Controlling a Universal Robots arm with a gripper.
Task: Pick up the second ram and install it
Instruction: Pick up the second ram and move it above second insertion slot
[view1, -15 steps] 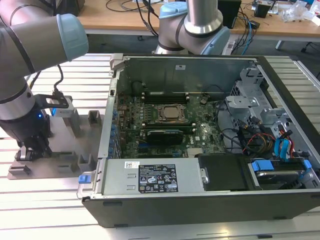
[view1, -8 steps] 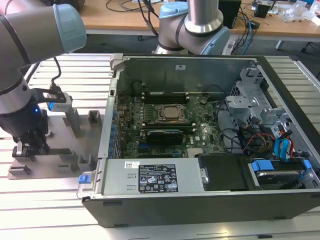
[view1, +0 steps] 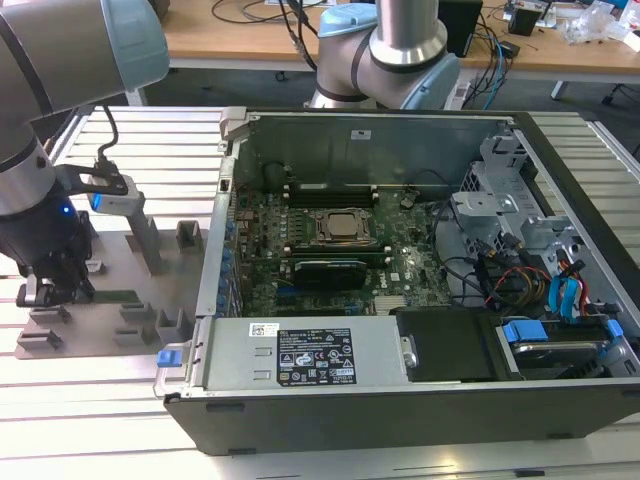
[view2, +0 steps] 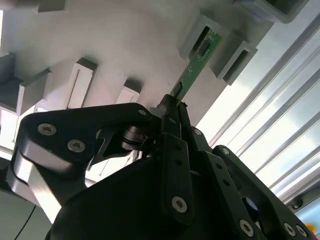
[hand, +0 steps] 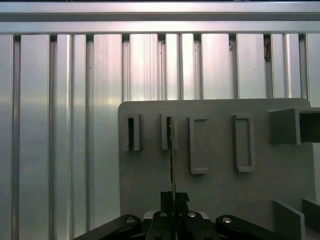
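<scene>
Clenched on second ram (view2: 197, 65), near end pinched between fingertips of gripper (view2: 172, 106). Standing on edge, far end just above slotted fixture block (view2: 191, 36) just ahead of fingertips, over grey fixture plate (hand: 220, 195). Best lifted straight up: no twisting, no side load on thin board, grip kept firm. Open computer case (view1: 400, 400) well apart from gripper.
</scene>
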